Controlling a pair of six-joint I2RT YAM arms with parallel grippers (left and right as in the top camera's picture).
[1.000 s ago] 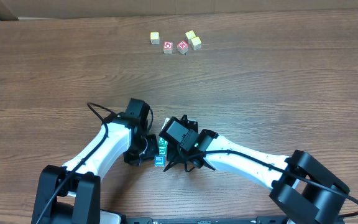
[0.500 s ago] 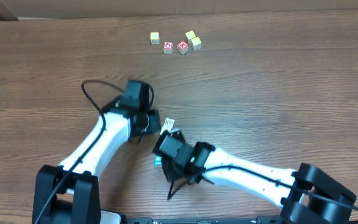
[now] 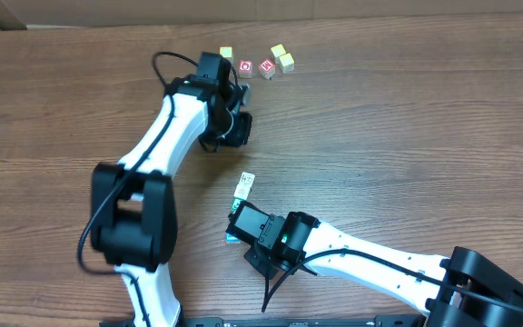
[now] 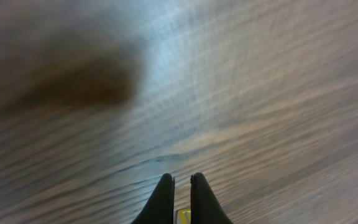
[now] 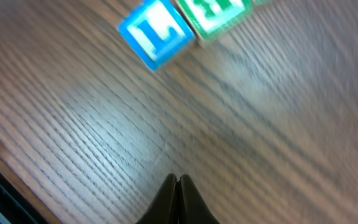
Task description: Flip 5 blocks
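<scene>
A white block point(image 3: 247, 184) with a printed symbol lies in a row with other blocks in the middle of the table. Just in front of it, a blue block point(image 5: 154, 34) marked L and a green block point(image 5: 219, 15) sit side by side; from above only a teal corner point(image 3: 231, 238) shows beside my right gripper point(image 3: 246, 229). The right gripper point(image 5: 179, 179) is shut and empty, a short way to the right and front of those two. My left gripper point(image 3: 235, 127) is far back on the table. Its fingers point(image 4: 182, 179) are nearly together, with nothing held between them.
Near the back edge stands a cluster of small cubes: a yellow one point(image 3: 226, 55), two red-faced ones point(image 3: 245, 68) point(image 3: 267, 67) and two more yellow ones point(image 3: 282, 57). The left arm's wrist reaches almost to them. A cardboard wall runs along the back.
The left arm has swung from the middle of the table to the back, near the cube cluster. The right gripper has pulled back toward the front, uncovering the white block.
</scene>
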